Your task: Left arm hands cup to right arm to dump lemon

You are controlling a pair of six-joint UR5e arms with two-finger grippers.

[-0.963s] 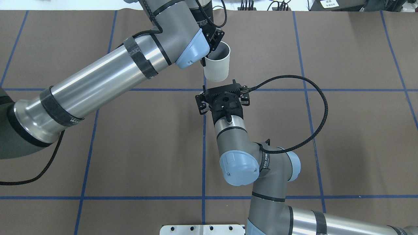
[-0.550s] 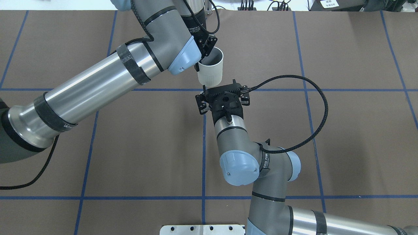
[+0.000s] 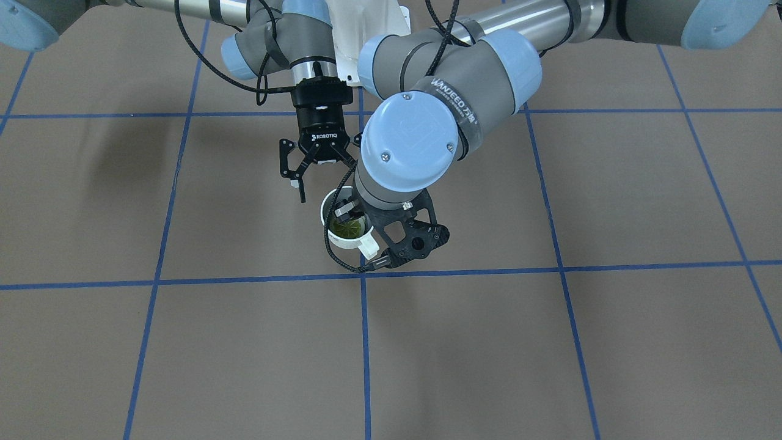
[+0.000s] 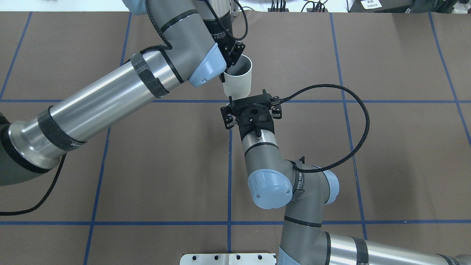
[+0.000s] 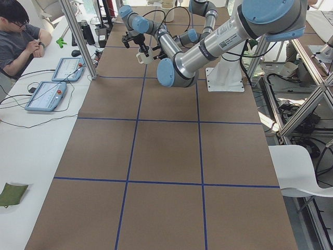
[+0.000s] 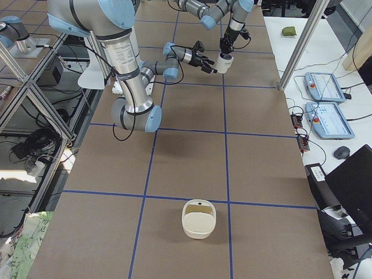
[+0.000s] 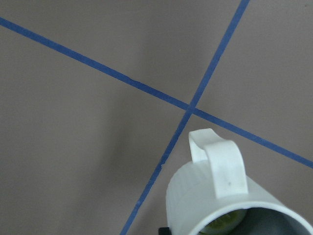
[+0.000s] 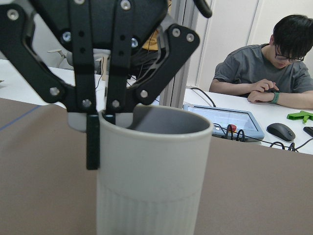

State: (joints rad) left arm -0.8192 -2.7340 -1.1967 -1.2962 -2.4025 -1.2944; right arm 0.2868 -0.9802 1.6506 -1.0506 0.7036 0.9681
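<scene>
Since a second ago the cup (image 4: pixel 238 80) has come nearer my right fingers (image 3: pixel 299 182), drifting sideways and back toward my base, while the right arm has held its place. I judge the hand-over close but not yet made. My left fingers (image 8: pixel 93 142) pinch the rim, one outside the wall and one inside. The cup hangs upright above the middle of the desk (image 4: pixel 368 165), well away from every corner and a little toward the far long edge. My right fingers are spread wide, just beside the cup and not touching it. The cup is smooth matte cream with fine upright ribs round its lower part and a dark grey inside. Its squarish loop handle faces away from the right fingers, so they should meet plain round wall. The lemon (image 3: pixel 347 227), a flat yellow-green disc with a segment pattern, lies on the cup's bottom.
</scene>
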